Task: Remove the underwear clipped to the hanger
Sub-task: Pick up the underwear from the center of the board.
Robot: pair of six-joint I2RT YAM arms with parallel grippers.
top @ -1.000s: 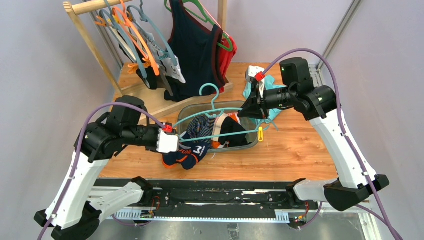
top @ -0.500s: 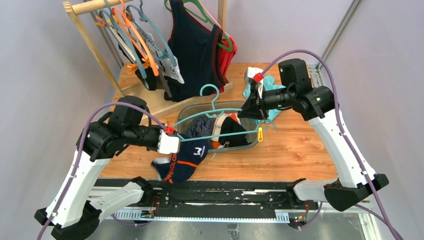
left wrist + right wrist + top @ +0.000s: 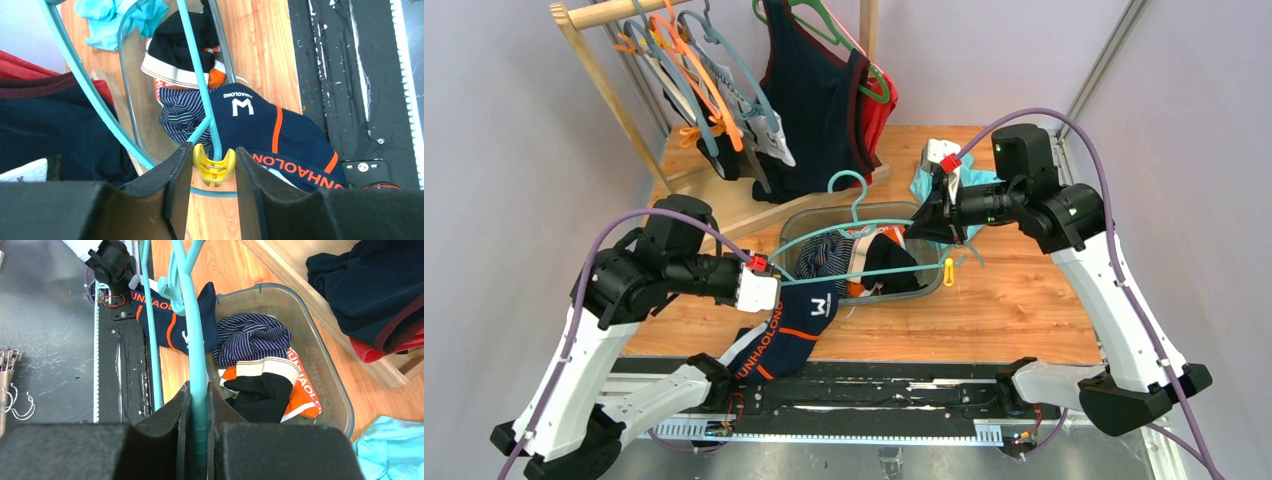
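The change is at the left end of the teal plastic hanger (image 3: 199,75). A second ago the navy briefs with orange trim and white lettering (image 3: 779,335) were bunched high against the hanger. Half a second ago they sagged lower. Now they lie slack on the wooden table (image 3: 1004,310), one end near the clear plastic bin (image 3: 809,214) and the other trailing over the table's near edge.

In the left wrist view, the left gripper (image 3: 213,155) stands partly open, with a finger close against each side of the small yellow clip (image 3: 214,169). It cannot be told whether the fingers are pressing the clip. No cloth shows in the clip, so the briefs appear to have dropped free of it.

The right gripper (image 3: 198,390) stays clamped on the hanger's bar and holds it level over the bin. A striped navy pair (image 3: 250,337) and a black pair with a white and orange waistband (image 3: 265,390) already lie in the bin.

The second yellow clip (image 3: 946,270), at the hanger's right end, also looks bare from above. Judging by this, the hanger is probably stripped of underwear, and the left gripper has only to back off the clip.
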